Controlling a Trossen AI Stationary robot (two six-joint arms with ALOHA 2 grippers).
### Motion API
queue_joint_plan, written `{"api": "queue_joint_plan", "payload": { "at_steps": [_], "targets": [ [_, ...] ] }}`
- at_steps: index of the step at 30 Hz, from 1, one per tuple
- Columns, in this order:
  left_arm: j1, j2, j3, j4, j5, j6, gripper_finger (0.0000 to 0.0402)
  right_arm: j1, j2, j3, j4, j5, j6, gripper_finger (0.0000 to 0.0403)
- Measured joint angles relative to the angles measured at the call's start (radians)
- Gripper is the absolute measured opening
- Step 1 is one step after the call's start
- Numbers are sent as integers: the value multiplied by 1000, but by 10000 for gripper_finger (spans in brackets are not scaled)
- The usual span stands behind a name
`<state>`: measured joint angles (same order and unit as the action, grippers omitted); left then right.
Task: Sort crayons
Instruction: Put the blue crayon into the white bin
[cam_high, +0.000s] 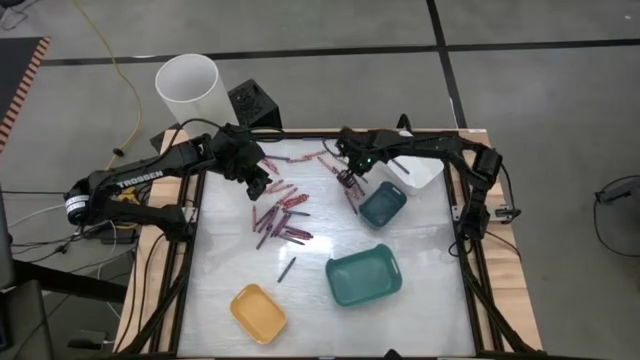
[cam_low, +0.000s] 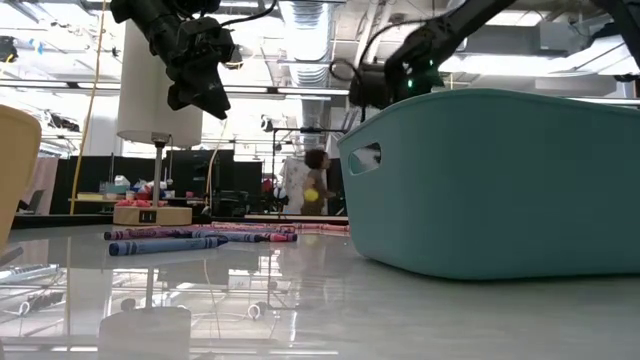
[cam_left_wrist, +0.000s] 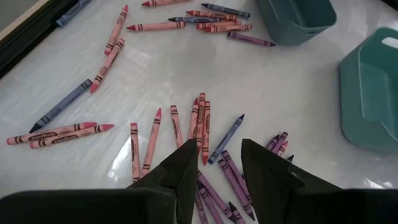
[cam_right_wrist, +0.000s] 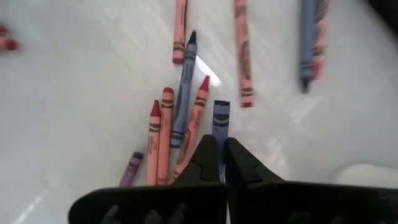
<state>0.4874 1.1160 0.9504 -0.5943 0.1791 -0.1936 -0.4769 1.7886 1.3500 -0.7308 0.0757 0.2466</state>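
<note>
Many crayons (cam_high: 280, 215), red, pink, purple and blue, lie loose on the white table top between my two arms. My left gripper (cam_left_wrist: 221, 163) hovers open above the purple and red crayons (cam_left_wrist: 200, 121), with nothing between its fingers. It also shows in the high view (cam_high: 256, 182). My right gripper (cam_right_wrist: 221, 149) is at the far middle of the table, beside the small teal tray (cam_high: 382, 203), and also shows in the high view (cam_high: 348, 178). It is shut on a blue crayon (cam_right_wrist: 221, 118) above a small cluster of red and blue crayons (cam_right_wrist: 177, 124). My right gripper pinches the blue crayon between its two fingertips (cam_right_wrist: 208, 152). The fingers come from above, pointing steeply down, and lie along the crayon. The crayon's free blunt end (cam_right_wrist: 221, 107) sticks out beyond the tips toward the table. In the low view the gripper stands high above the table top.
A larger teal tray (cam_high: 363, 275) and a yellow tray (cam_high: 258, 312) stand near the front edge. A white tray (cam_high: 418, 172) sits at the far right under my right arm. A white cylinder (cam_high: 188, 88) and a black box (cam_high: 250, 102) stand beyond the far left corner.
</note>
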Motion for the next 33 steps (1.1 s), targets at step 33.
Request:
{"api": "queue_joint_plan", "payload": {
  "at_steps": [33],
  "targets": [
    [-3, 0, 0, 39, -1, 6, 112, -291, -336, -421, 19, 136, 44, 13]
  ]
}}
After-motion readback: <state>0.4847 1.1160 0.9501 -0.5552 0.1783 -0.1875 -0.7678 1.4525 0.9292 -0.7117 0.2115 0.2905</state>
